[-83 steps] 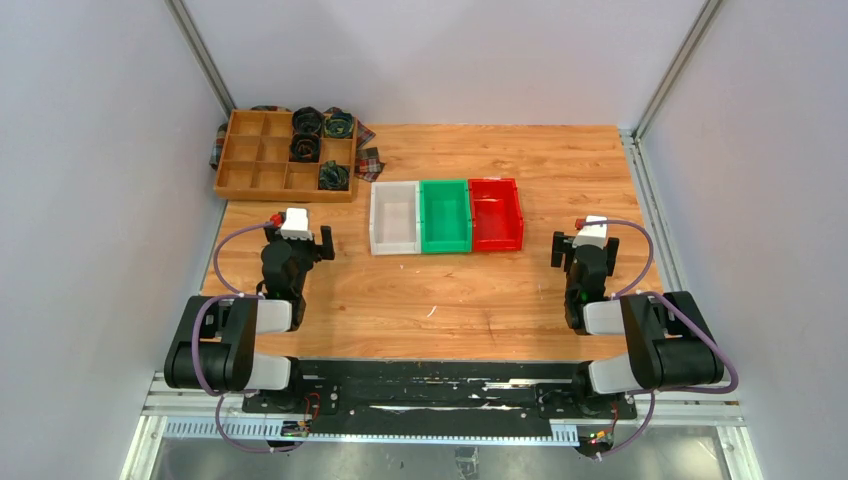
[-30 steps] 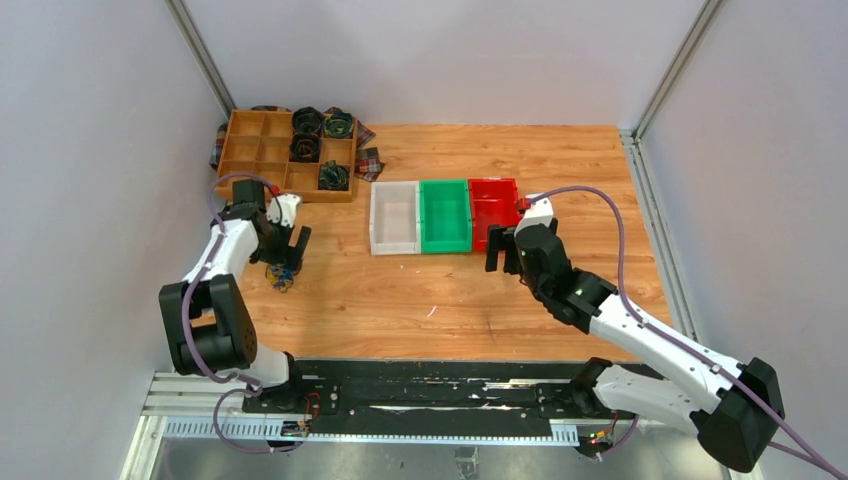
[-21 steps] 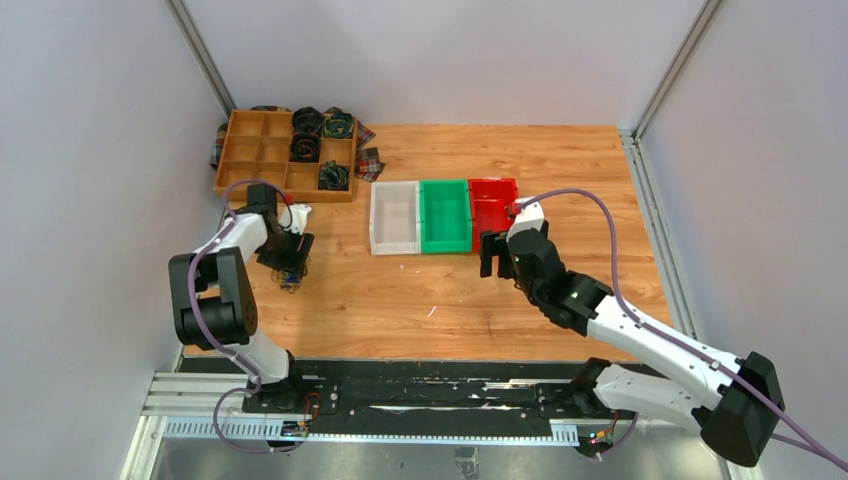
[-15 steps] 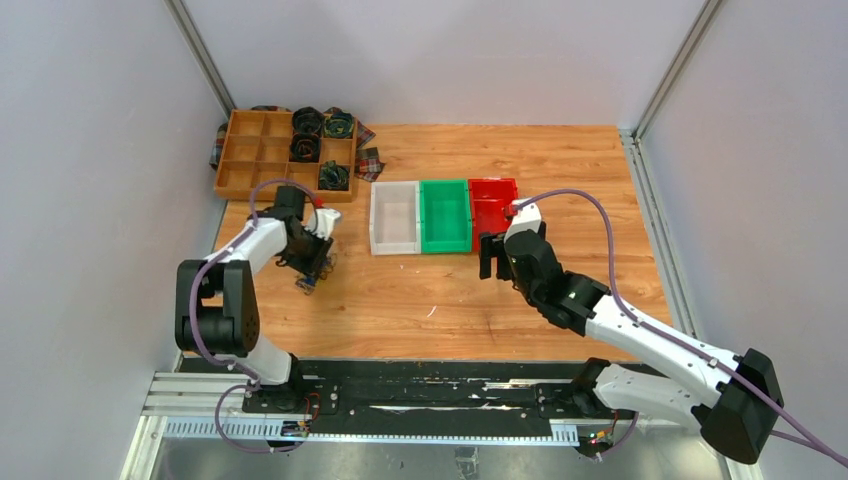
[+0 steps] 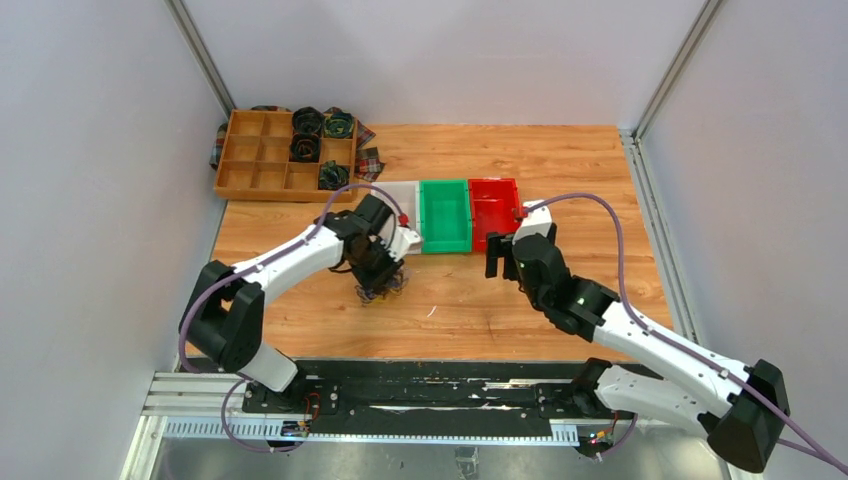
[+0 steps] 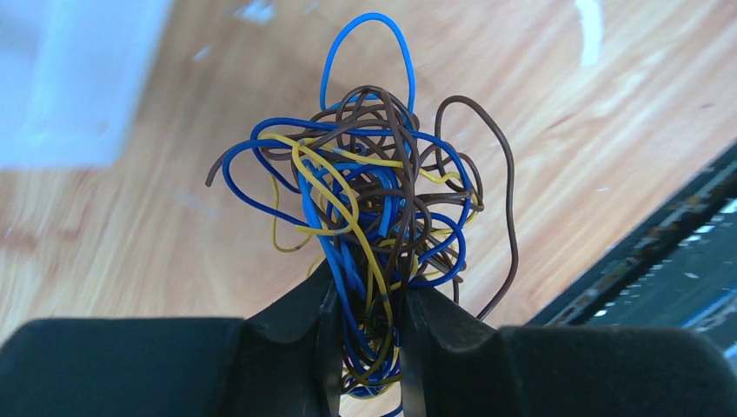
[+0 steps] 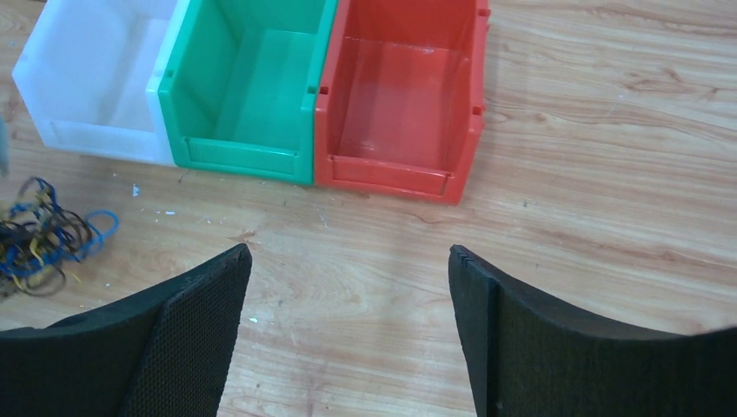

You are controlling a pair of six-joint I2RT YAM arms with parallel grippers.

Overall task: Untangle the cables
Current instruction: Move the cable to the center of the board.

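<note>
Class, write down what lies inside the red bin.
Nothing shows inside the red bin: its floor looks bare in the right wrist view. A thin strip of floor behind its low front lip is hidden.

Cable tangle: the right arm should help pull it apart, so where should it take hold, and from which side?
Probably the blue loop sticking out of the cable tangle, opposite where the left tool pinches it. It stands free of the knot, so the open right tool can close on it alone, coming from its own side.
</note>
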